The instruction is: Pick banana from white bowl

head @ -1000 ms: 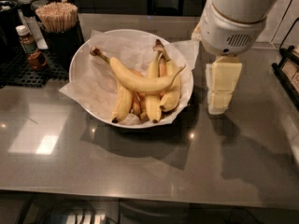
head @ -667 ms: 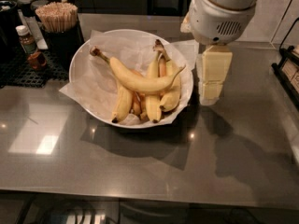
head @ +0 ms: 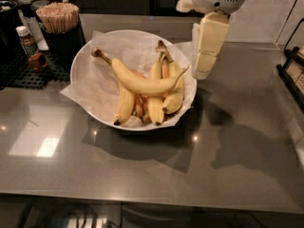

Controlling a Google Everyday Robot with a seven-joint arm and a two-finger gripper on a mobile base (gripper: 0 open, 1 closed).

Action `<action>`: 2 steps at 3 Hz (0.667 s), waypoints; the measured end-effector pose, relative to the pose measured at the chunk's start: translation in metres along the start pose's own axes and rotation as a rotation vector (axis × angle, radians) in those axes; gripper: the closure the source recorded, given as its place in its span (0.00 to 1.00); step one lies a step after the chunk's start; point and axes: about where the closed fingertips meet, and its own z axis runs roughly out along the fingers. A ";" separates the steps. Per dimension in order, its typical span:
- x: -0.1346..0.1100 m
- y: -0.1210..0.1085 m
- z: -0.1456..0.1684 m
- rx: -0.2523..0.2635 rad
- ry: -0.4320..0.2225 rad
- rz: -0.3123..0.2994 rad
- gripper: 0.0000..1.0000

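A wide white bowl point(head: 85, 65) lined with crinkled white paper sits on the grey counter. The banana point(head: 137, 81), long, curved and plain yellow with a brown-tipped stem at upper left, lies across the top of the pile. Shorter yellow bananas point(head: 154, 103) and small orange-tinted ones point(head: 138, 106) lie under it. My gripper point(head: 205, 63), with cream-coloured fingers pointing down, hangs just off the bowl's right rim, above the counter and clear of the bananas. It holds nothing.
A black cup of wooden stir sticks point(head: 59, 18) stands at the back left, with a small bottle point(head: 26, 39) on a black mat point(head: 23, 72). A dark rack point(head: 292, 75) sits at the right edge. The counter's front edge runs along the bottom.
My gripper and arm have moved left and toward the bowl's right rim. The bananas and bowl have not moved.
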 end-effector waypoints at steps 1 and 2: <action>-0.008 -0.009 -0.004 0.032 -0.032 -0.004 0.00; -0.008 -0.009 -0.004 0.032 -0.032 -0.004 0.00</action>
